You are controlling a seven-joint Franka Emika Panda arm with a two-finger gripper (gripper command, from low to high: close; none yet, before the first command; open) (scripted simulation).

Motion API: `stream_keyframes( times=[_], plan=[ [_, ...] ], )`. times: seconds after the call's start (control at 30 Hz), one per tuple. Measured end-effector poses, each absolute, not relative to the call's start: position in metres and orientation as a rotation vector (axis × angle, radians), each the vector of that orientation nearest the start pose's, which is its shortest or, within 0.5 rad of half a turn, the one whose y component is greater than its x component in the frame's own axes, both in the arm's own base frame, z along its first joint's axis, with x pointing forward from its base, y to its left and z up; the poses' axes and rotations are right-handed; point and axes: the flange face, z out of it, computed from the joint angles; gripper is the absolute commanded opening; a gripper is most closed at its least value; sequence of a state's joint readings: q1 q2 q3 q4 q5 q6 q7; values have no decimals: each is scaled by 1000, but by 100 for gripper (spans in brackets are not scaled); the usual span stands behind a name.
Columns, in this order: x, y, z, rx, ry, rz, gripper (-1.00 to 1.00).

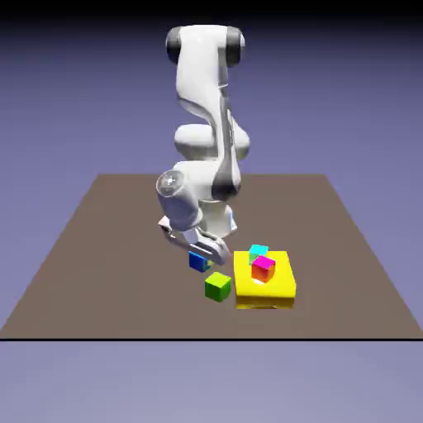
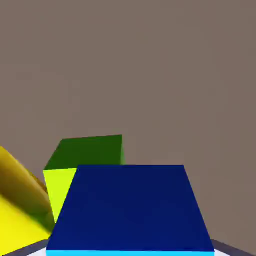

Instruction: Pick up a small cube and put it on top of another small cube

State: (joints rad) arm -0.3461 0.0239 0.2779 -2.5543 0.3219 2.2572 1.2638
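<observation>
The pincer [image 2: 131, 252] has the deep-blue cube [image 2: 131, 210] between its two tips, pinching it, one tip against each side. From the exterior view I see the blue cube just under the hand, partly hidden by it, left of the yellow block; whether it touches the table I can't tell. Nearer to the camera and slightly right of it sits the green cube [image 1: 218, 287] on the brown table [image 1: 124, 273], apart from the blue one. Just right of the green cube lies the broad yellow block [image 1: 264, 301], carrying a teal cube [image 1: 259, 250] toward its far side and a magenta-and-orange cube [image 1: 263, 268] nearer. The white arm [image 1: 202, 74] rises behind, bent over the table.
</observation>
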Motion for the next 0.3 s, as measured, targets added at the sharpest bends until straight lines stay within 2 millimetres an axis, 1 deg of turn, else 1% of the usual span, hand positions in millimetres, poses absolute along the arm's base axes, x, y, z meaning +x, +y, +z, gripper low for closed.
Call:
stream_keyframes(
  times=[0.03,0.07,0.1,0.17,0.2,0.27,0.3],
  plan=[
    [416,-16,238,-2182,2176,602,-100],
    [414,-22,224,-2155,2196,602,-100],
    [411,-17,210,-2163,2189,602,-100],
    [405,-12,182,-2160,2193,602,-100],
    [402,-10,172,-2161,2194,601,100],
    [402,-10,172,-2162,2194,601,100],
    [406,-13,185,-2162,2194,602,100]
  ],
)
